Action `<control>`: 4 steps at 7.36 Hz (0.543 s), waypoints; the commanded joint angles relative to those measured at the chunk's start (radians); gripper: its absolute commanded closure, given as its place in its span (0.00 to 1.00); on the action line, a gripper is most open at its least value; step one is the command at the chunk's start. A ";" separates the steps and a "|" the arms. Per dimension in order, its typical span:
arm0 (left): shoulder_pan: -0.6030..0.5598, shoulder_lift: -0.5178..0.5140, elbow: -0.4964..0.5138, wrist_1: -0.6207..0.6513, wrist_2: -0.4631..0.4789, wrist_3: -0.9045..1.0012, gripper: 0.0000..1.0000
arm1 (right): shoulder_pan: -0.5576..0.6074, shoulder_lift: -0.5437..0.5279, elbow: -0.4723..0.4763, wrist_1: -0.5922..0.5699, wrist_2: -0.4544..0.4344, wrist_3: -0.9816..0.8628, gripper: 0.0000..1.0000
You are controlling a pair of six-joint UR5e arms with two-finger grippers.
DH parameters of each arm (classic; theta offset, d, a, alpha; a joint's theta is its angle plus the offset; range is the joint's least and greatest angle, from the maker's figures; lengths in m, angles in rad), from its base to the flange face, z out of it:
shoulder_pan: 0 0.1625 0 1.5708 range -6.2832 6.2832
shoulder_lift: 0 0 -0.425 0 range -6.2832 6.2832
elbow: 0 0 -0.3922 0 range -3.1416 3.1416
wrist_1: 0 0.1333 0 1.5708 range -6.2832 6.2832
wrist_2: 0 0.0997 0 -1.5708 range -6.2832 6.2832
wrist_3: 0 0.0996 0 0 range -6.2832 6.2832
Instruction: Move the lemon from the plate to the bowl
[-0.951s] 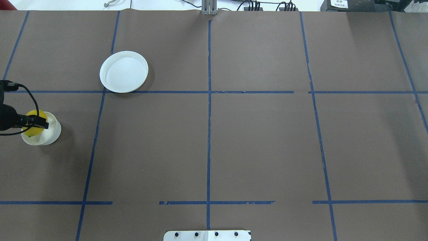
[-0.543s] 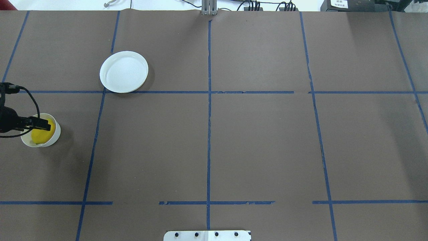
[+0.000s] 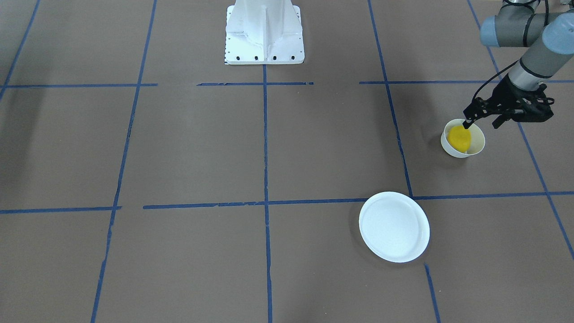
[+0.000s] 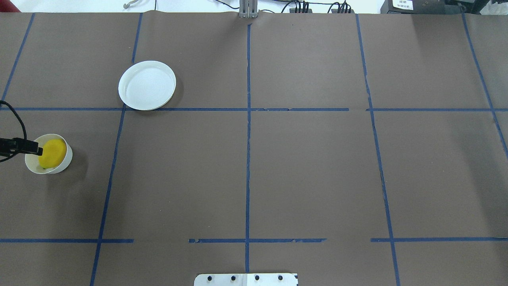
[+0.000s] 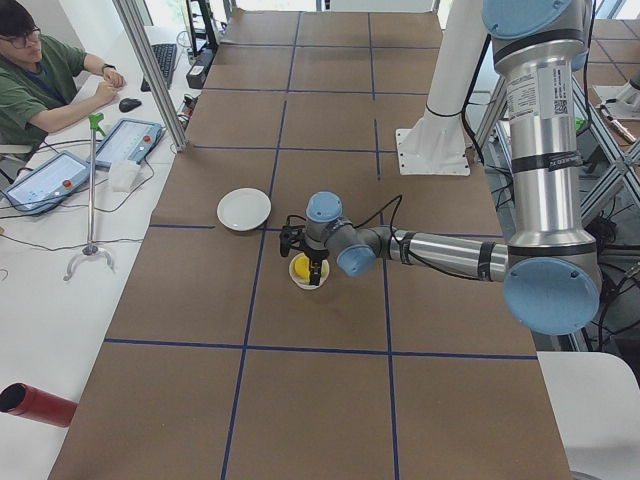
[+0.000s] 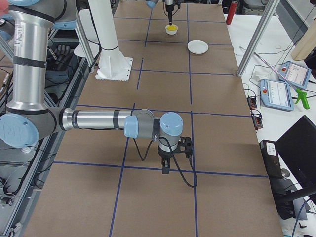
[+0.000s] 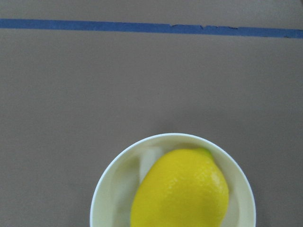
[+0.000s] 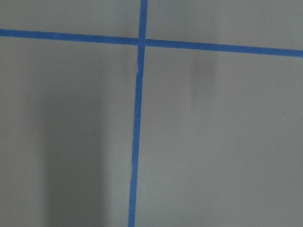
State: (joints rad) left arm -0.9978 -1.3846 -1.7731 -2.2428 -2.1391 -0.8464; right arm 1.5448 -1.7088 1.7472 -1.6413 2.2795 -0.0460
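Below my left fingers [image 3: 470, 118], spread wide and holding nothing, the lemon [image 3: 459, 138] lies in the bowl [image 3: 479, 142], long axis slanted across it, one fingertip over the rim. The plate [image 3: 394, 226] holds nothing, well apart on the brown surface [image 3: 202, 148]. A straight lift should suffice, I judge. My right fingers [image 6: 165, 167] are far off; whether they are spread I cannot tell.
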 commanded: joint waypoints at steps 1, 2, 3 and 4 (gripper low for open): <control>-0.181 0.027 -0.009 0.104 -0.054 0.308 0.00 | 0.000 0.000 0.000 0.000 0.000 0.000 0.00; -0.279 0.025 -0.008 0.226 -0.056 0.496 0.00 | 0.000 0.000 0.000 0.000 0.000 0.000 0.00; -0.388 0.013 -0.008 0.358 -0.058 0.670 0.00 | 0.000 0.000 0.000 0.000 0.000 0.000 0.00; -0.507 0.001 -0.008 0.485 -0.105 0.819 0.00 | 0.000 0.000 0.000 0.000 0.000 0.000 0.00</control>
State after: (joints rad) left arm -1.3643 -1.3709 -1.7809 -1.9138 -2.2071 -0.2265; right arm 1.5448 -1.7089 1.7472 -1.6414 2.2795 -0.0460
